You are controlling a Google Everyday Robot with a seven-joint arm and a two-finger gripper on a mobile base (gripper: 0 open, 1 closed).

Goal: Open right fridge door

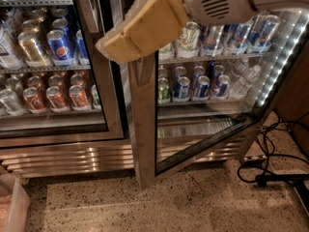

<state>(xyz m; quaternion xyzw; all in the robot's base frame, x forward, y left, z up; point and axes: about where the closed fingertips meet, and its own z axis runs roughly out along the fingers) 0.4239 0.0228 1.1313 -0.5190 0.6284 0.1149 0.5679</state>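
The right fridge door [143, 129] stands swung partway out toward me. Its steel frame post is upright at centre and its glass panel [203, 124] angles back to the right. My gripper [140, 28], with tan padding, comes in from the upper right on a white arm [217, 1]. It sits in front of the top of that door's leading edge, and the handle is partly hidden behind it. Rows of cans [193, 81] show through and behind the open door.
The twin left door [58, 81] is closed, with Pepsi and red cans behind its glass. Black cables [270, 168] lie on the speckled floor at right, beside a dark cabinet side [294, 91]. A translucent bin [9, 207] sits at the lower left corner.
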